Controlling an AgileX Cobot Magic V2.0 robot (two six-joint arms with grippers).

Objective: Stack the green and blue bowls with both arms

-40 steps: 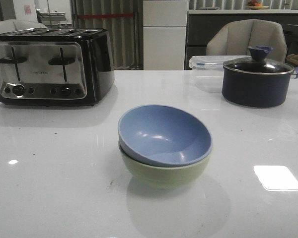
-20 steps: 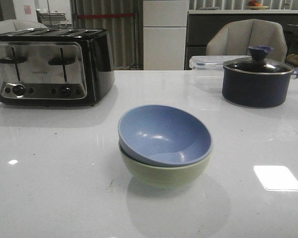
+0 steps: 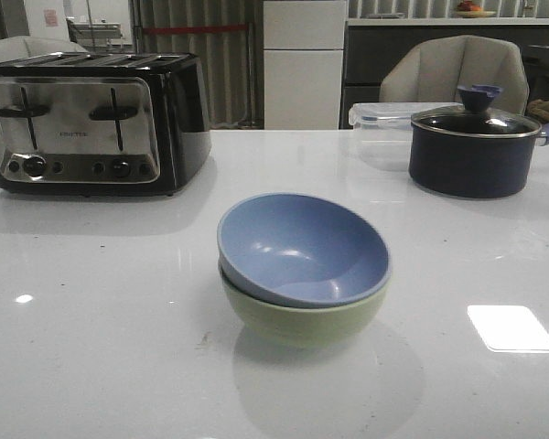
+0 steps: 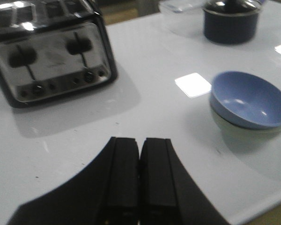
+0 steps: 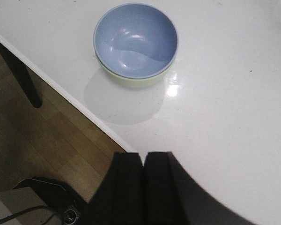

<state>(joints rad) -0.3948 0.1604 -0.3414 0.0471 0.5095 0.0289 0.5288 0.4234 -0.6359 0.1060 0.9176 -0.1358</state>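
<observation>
The blue bowl [image 3: 302, 247] sits nested inside the green bowl [image 3: 302, 315] at the middle of the white table [image 3: 101, 311]. The stack also shows in the left wrist view, blue bowl [image 4: 250, 98] over green bowl [image 4: 229, 131], and in the right wrist view, blue bowl [image 5: 136, 40] over green bowl [image 5: 131, 82]. My left gripper [image 4: 139, 143] is shut and empty, well away from the stack. My right gripper [image 5: 143, 157] is shut and empty, above the table's front edge. Neither gripper shows in the front view.
A black and chrome toaster [image 3: 87, 119] stands at the back left. A dark navy pot with a glass lid [image 3: 476, 146] stands at the back right, a clear plastic box [image 3: 380, 123] behind it. Wooden floor [image 5: 47, 140] lies past the table's edge.
</observation>
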